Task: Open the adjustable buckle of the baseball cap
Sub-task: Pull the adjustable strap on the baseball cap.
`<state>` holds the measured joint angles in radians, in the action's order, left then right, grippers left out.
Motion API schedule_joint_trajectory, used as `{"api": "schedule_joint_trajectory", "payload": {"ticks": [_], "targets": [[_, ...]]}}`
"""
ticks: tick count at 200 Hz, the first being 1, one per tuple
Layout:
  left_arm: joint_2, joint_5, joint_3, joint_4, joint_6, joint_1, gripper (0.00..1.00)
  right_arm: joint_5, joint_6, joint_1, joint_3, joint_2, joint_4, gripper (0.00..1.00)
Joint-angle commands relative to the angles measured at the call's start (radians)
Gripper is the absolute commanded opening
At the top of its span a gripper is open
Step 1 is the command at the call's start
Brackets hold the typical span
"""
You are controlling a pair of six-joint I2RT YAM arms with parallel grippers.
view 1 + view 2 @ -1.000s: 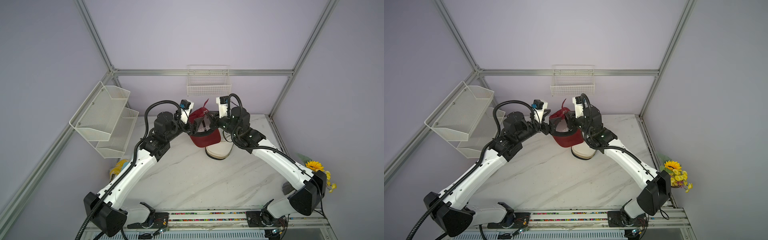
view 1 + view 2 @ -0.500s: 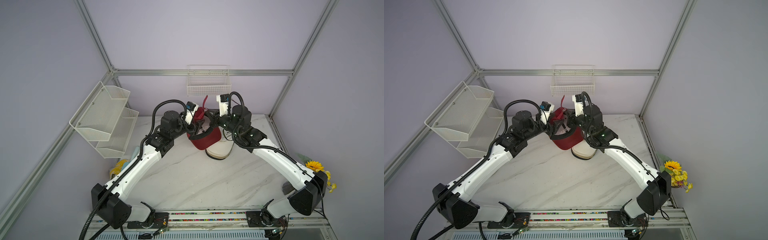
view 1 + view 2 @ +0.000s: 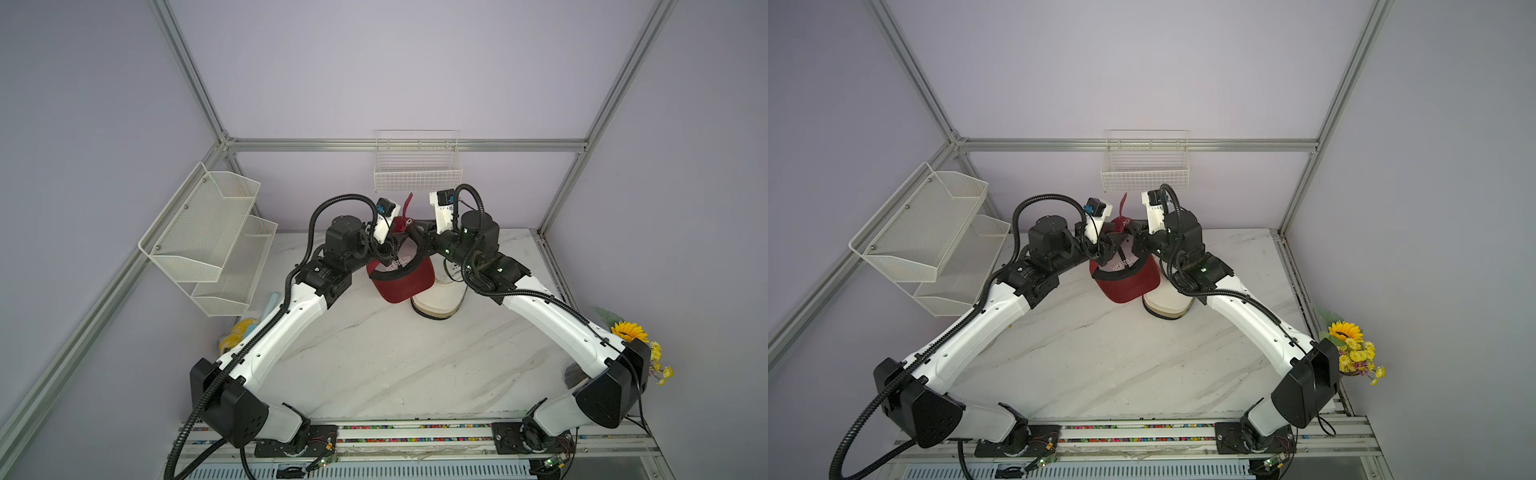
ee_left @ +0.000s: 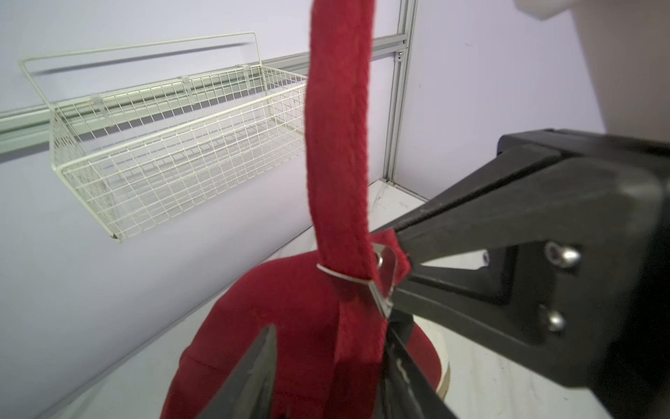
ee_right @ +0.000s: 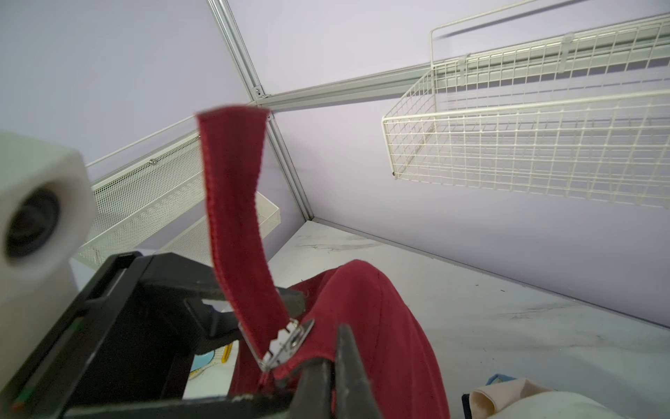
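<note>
Two roles: right end effector (image 5: 322, 357), pinching the cap (image 4: 272, 301) beside the buckle (image 5: 286, 341), anchors; left end effector (image 4: 331, 337), half-spread astride the strap (image 4: 337, 145), should clamp squarely.

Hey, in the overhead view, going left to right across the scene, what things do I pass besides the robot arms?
White two-tier mesh rack → red baseball cap → sunflower bouquet. The wire basket and the white item beside the cap overlap it, so they are left out.

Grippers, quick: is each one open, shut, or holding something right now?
Left gripper: open, jaws either side of the strap, not clamped on it.
Right gripper: shut on the cap fabric beside the buckle.
</note>
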<state>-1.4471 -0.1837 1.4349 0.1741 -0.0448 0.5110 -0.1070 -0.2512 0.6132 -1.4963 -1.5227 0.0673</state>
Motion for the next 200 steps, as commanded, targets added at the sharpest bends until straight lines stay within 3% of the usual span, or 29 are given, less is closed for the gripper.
{"api": "schedule_joint_trajectory", "payload": {"ticks": [1, 28, 76, 200], "targets": [[-0.008, -0.004, 0.047, -0.017, -0.012, -0.001, 0.3, -0.015, -0.012, 0.007, -0.024, 0.0, -0.03, 0.0], [-0.011, -0.005, 0.051, -0.018, -0.016, -0.001, 0.16, -0.014, -0.008, 0.008, -0.02, -0.002, -0.028, 0.0], [-0.001, -0.005, 0.045, -0.018, -0.027, -0.002, 0.04, -0.001, 0.014, 0.007, -0.014, -0.008, -0.008, 0.0], [0.007, 0.013, 0.051, 0.024, -0.048, -0.002, 0.0, 0.196, 0.114, 0.007, 0.008, 0.012, 0.077, 0.0]]}}
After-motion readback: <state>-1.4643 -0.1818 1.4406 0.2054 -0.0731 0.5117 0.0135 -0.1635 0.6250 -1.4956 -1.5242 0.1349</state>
